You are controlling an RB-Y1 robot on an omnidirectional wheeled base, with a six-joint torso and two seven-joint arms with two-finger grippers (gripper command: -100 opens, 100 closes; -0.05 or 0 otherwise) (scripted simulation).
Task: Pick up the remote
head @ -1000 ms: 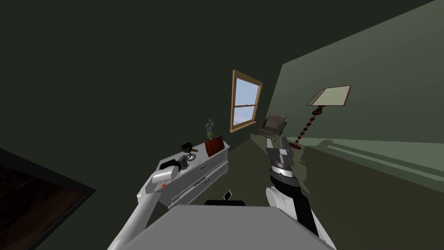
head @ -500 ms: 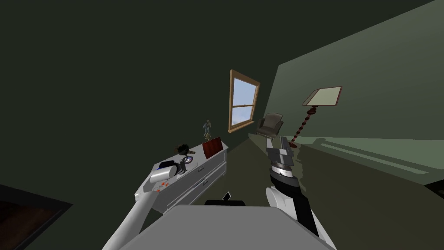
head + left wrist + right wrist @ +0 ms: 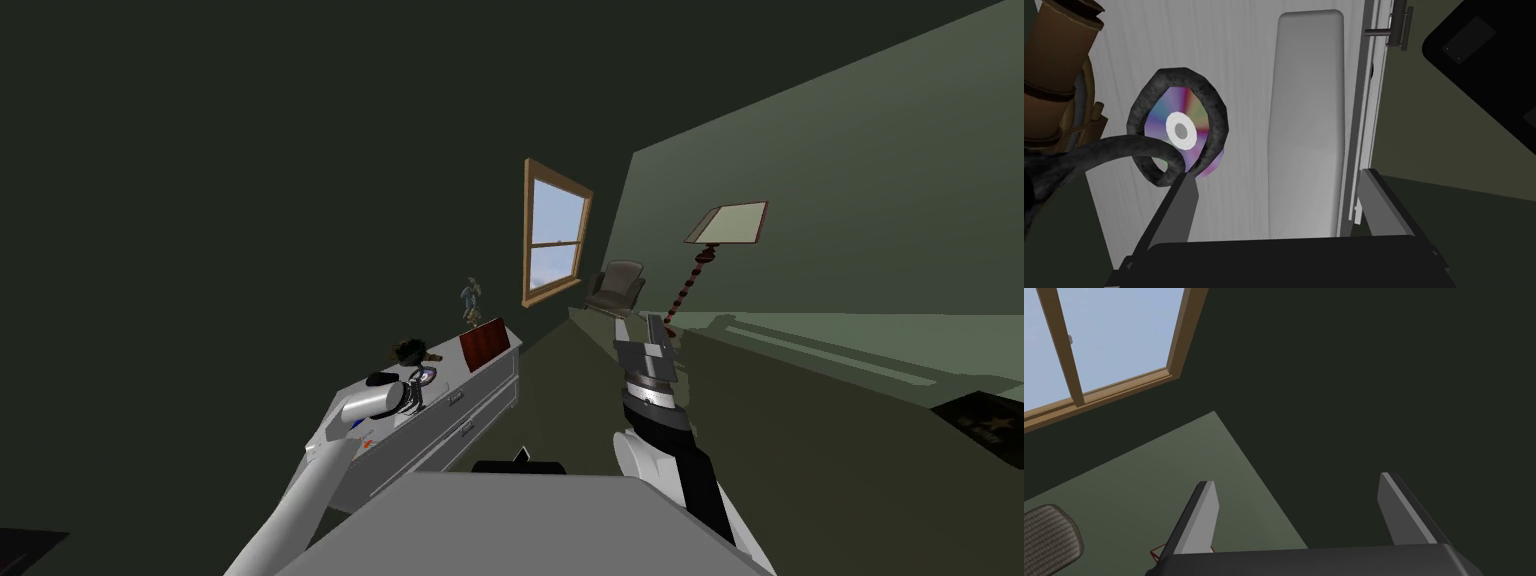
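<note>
The remote point(image 3: 1306, 115) is a plain light grey oblong lying flat on the white dresser top point(image 3: 1244, 60), close to its front edge. My left gripper point(image 3: 1278, 174) hovers over it, open, with the near end of the remote between its fingers and not touched by them. In the head view the left gripper point(image 3: 415, 385) hangs above the dresser point(image 3: 470, 400) and hides the remote. My right gripper point(image 3: 640, 325) is held up in free air to the right, open and empty point(image 3: 1298, 480).
Beside the remote lies a shiny disc point(image 3: 1181, 131) ringed by a dark loop, with a brown object point(image 3: 1059, 75) past it. Further along the dresser stand a red-brown box point(image 3: 485, 343) and a figurine point(image 3: 469, 297). A chair point(image 3: 615, 287) and floor lamp point(image 3: 725, 225) stand beyond.
My head camera has turned, so the dresser, window and lamp have slid left and a dark mat has come into view at the right. Both grippers stay open.
</note>
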